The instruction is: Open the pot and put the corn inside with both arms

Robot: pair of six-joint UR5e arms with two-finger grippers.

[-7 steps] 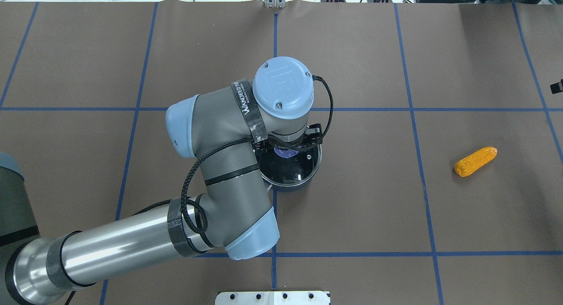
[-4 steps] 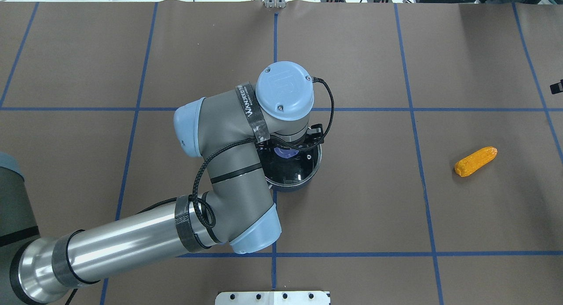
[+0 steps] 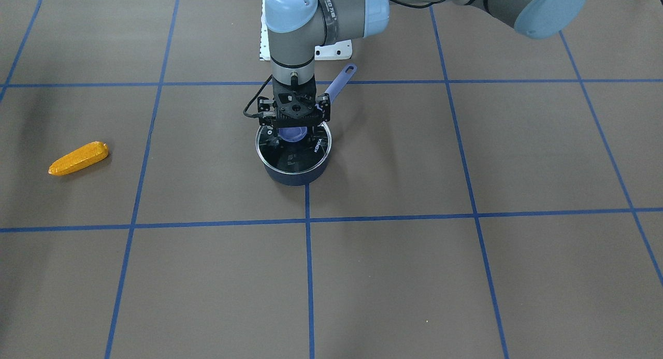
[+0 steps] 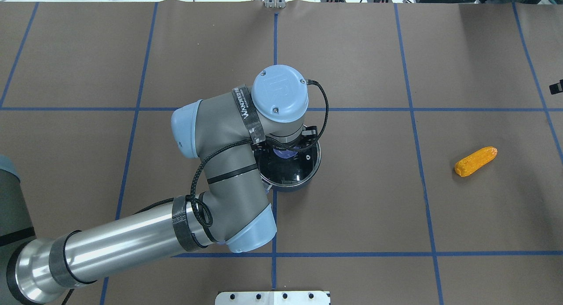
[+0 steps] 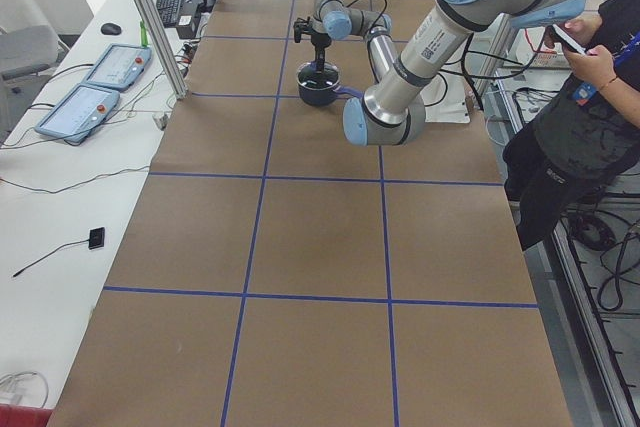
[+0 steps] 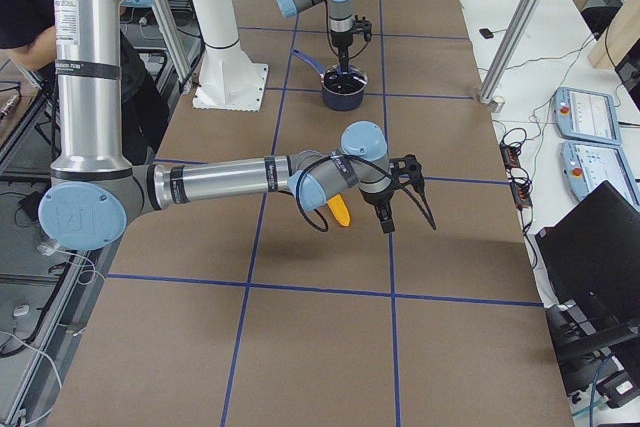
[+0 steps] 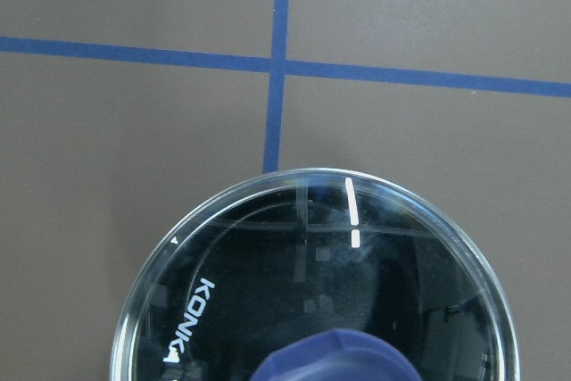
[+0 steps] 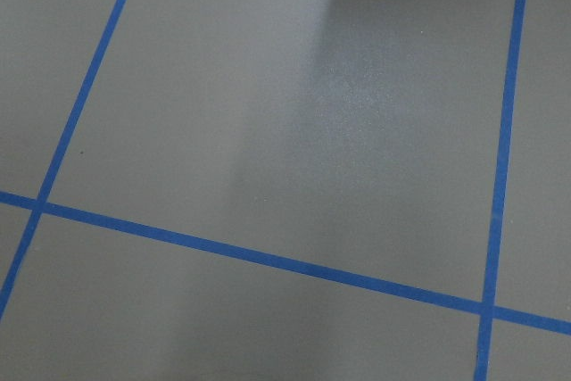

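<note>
The dark blue pot [image 3: 292, 176] stands at mid-table with its glass lid [image 3: 296, 158] on, its handle [image 3: 341, 82] pointing toward the robot. My left gripper [image 3: 293, 128] points straight down, its fingers open on either side of the lid's blue knob [image 3: 291, 136]. The left wrist view shows the lid [image 7: 268, 292] and knob [image 7: 335, 359] with no fingers in it. The orange-yellow corn [image 4: 476, 161] lies on the table far to my right. My right gripper [image 6: 410, 222] hovers just past the corn [image 6: 341, 212] in the exterior right view; I cannot tell whether it is open or shut.
The brown table cover carries a grid of blue tape lines. The robot's white base plate [image 4: 272, 297] sits at the near edge. A person [image 5: 580, 117] stands beside the table. Teach pendants [image 6: 590, 137] lie on the side bench.
My left wrist has moved slightly down above the pot. The pot, lid and corn have not moved.
</note>
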